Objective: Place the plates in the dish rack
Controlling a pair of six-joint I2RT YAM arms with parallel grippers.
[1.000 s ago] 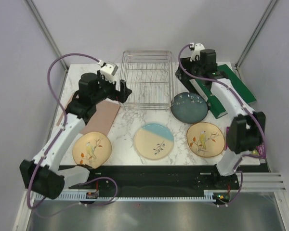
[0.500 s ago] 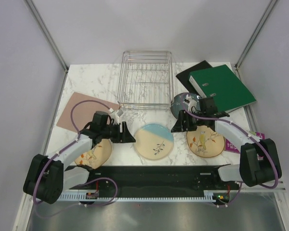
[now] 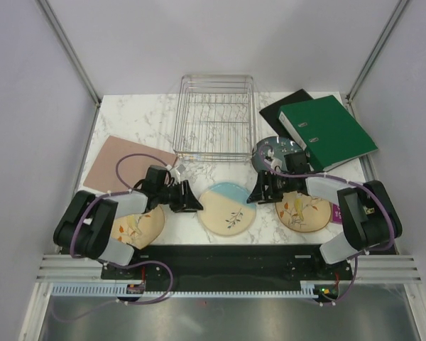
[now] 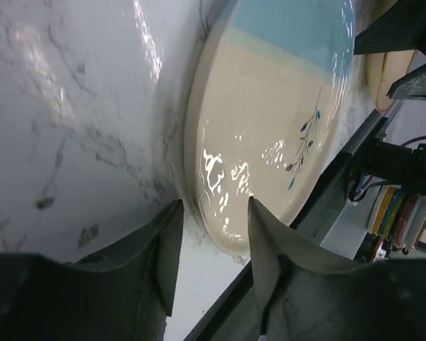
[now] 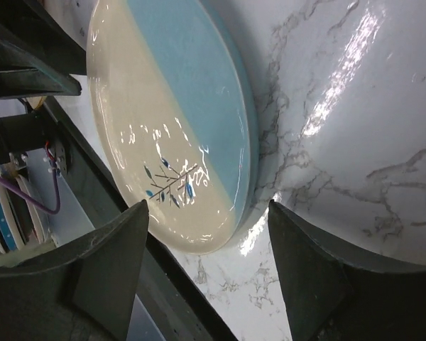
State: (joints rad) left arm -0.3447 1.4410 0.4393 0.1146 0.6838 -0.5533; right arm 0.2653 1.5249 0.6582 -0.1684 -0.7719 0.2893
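The cream plate with a light-blue segment [image 3: 227, 207] lies flat near the table's front. My left gripper [image 3: 189, 203] is low at its left rim and my right gripper [image 3: 256, 194] at its right rim. In the left wrist view my left gripper [image 4: 214, 213] is open but narrowed, straddling the rim of the plate [image 4: 270, 128], with table showing beside one finger. My right gripper [image 5: 207, 213] is wide open just short of the plate [image 5: 170, 121]. Two bird plates [image 3: 138, 226] [image 3: 307, 207] lie under the arms. The dark blue plate [image 3: 272, 151] sits near the empty dish rack [image 3: 216, 117].
A green ring binder [image 3: 326, 131] lies on a black folder [image 3: 282, 106] at the back right. A pink mat [image 3: 121, 160] lies at the left. The black base rail [image 3: 220, 259] runs along the near edge, close in front of the plates.
Both arms have swung down from the back of the table to the two sides of the cream and blue plate. The left jaws have narrowed; the right jaws stay wide.
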